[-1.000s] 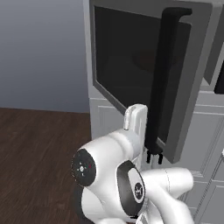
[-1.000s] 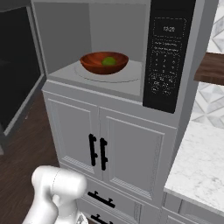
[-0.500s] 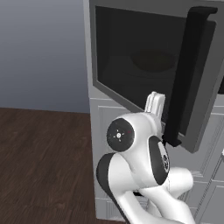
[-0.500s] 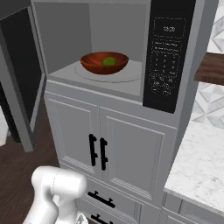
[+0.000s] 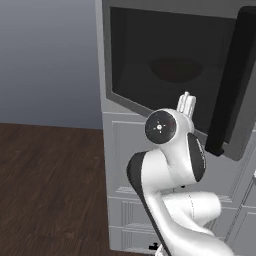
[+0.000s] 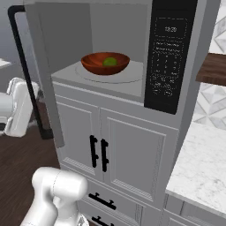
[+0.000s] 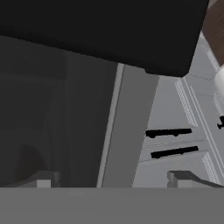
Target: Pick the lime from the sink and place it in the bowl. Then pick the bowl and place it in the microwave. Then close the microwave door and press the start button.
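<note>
Left base view: the arm is pressing behind the microwave door (image 5: 235,85); push steadily.

Right base view: the lime (image 6: 110,62) is sitting in the bowl (image 6: 105,64) inside the microwave (image 6: 119,48).

Hand view: the gripper (image 7: 114,180) is seemingly spread, holding nothing.

one microwave (image 6: 110,53), one bowl (image 6: 105,63), one lime (image 6: 110,62)

The microwave (image 6: 132,66) has a black keypad panel (image 6: 167,57) with a small clock display and rows of button markings, all too blurred to read.
</note>
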